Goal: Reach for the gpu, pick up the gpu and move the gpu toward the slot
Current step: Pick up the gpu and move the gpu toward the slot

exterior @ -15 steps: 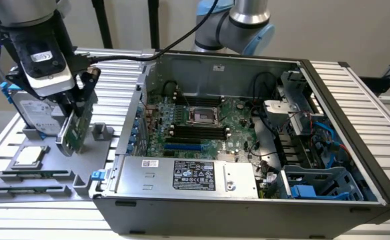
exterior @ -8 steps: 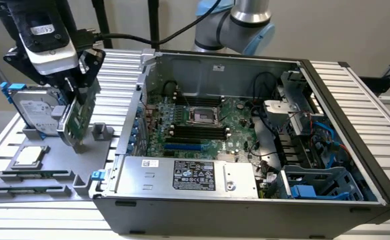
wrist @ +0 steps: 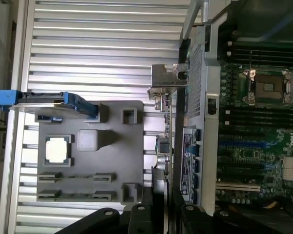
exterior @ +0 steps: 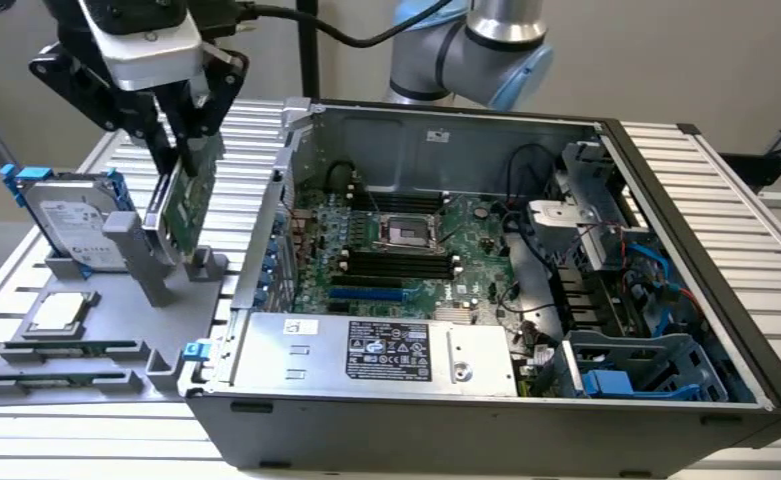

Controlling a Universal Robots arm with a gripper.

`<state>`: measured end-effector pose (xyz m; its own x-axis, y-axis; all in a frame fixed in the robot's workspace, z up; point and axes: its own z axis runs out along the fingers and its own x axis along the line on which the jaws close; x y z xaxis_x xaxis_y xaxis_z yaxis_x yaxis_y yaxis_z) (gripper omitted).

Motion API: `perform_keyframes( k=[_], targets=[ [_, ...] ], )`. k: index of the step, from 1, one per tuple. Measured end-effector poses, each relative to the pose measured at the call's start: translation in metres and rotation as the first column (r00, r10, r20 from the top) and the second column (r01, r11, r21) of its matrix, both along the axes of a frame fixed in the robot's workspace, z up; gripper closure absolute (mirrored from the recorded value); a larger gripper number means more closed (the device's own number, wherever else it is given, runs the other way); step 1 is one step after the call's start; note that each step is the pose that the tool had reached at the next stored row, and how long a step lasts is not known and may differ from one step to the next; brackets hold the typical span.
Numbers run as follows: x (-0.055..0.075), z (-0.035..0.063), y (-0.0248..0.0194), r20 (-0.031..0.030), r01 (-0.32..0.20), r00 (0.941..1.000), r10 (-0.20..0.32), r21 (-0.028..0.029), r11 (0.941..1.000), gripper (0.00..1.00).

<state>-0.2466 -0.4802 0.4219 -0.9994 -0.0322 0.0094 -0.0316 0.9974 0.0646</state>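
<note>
Gpu (exterior: 183, 205), upper left of the exterior frame: upright on edge, above grey holder (exterior: 110, 345), beside open case (exterior: 497, 300). Gripper (exterior: 183, 140) pinching its top edge. Hard drive (exterior: 77, 222) further left; processor (exterior: 59, 312) lower left.

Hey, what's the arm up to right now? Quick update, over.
Tool shut on the gpu, card upright, lifted above the grey parts holder. Open computer case beside it, on the exterior view's right. Case side wall stands between card and motherboard.
</note>
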Motion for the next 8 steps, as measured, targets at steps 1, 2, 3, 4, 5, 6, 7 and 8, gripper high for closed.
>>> perform_keyframes(
  k=[1, 2, 3, 4, 5, 6, 7, 8],
  targets=[
    [0.005, 0.0045, 0.0, -0.0005, 0.0, 1.0, 0.0, 0.0013, 1.0, 0.74],
    [0.009, 0.0087, 0.0, -0.0011, 0.0, 1.0, 0.0, 0.0027, 1.0, 0.74],
    [0.013, 0.0129, 0.0, -0.0018, 0.0, 1.0, 0.0, 0.004, 1.0, 0.74],
    [0.018, 0.0163, 0.0, -0.0023, 0.0, 1.0, 0.0, 0.0055, 1.0, 0.74],
    [0.023, 0.0196, 0.0, -0.0029, 0.0, 1.0, 0.0, 0.0072, 1.0, 0.74],
    [0.027, 0.0223, 0.0, -0.0037, 0.0, 1.0, 0.0, 0.0085, 1.0, 0.74],
    [0.032, 0.0246, 0.0, -0.0044, 0.0, 1.0, 0.0, 0.01, 1.0, 0.74],
    [0.036, 0.0265, 0.0, -0.0052, 0.0, 1.0, 0.0, 0.0118, 0.9999, 0.74]
  ],
)
